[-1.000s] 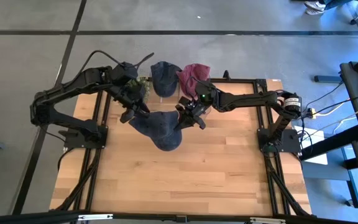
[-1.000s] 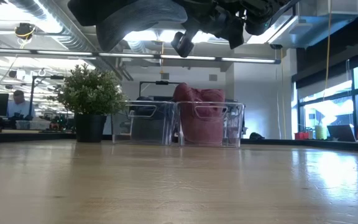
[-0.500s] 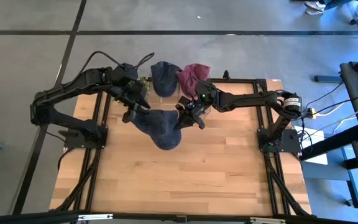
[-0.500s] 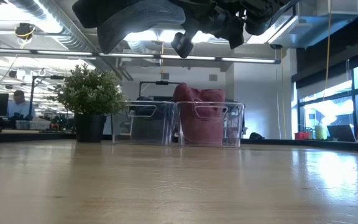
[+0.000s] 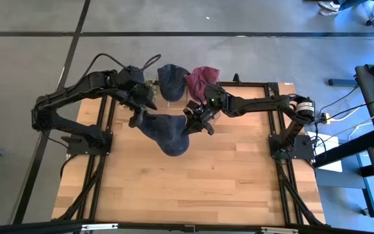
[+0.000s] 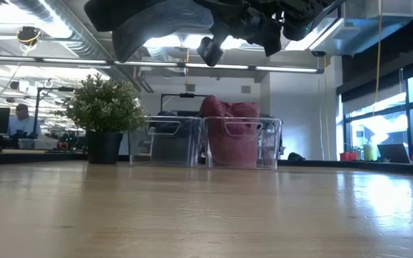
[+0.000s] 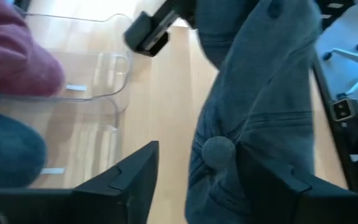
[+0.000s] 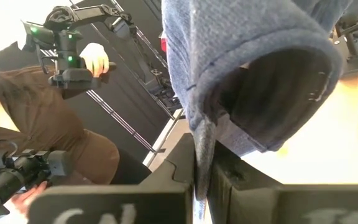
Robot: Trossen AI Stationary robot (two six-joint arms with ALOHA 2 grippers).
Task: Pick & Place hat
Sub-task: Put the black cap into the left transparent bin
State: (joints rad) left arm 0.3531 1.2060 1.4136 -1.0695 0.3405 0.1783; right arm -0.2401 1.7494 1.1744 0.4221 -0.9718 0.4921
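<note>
A blue-grey hat (image 5: 167, 130) with a button on its crown (image 7: 216, 150) hangs in the air over the far middle of the table, also showing in the low view (image 6: 156, 25). My right gripper (image 5: 190, 123) is shut on it at its right side. My left gripper (image 5: 141, 116) is open at the hat's left side, its fingers (image 7: 126, 180) standing on either side of the crown. Two clear bins stand at the far edge, one with a blue hat (image 5: 172, 81), one with a maroon hat (image 5: 202, 79). My right gripper pinches the hat's rim (image 8: 201, 146) between its two fingers, beside the hat's dark opening (image 8: 272, 99). It comes from the table's right. The hat is lifted clear of the table. My left gripper: the cloth lies close to one finger (image 7: 272, 180); I cannot tell whether they touch.
The clear bins (image 6: 174, 140) (image 6: 242, 140) and a small potted plant (image 6: 105, 107) stand along the far edge. Bare wood (image 5: 193, 182) lies toward the near edge. A person in brown (image 8: 55, 124) holds control arms beyond the table.
My left gripper has edged a little toward the table's far edge. The hat's left edge has drawn in slightly. The hat stays lifted in my right gripper.
</note>
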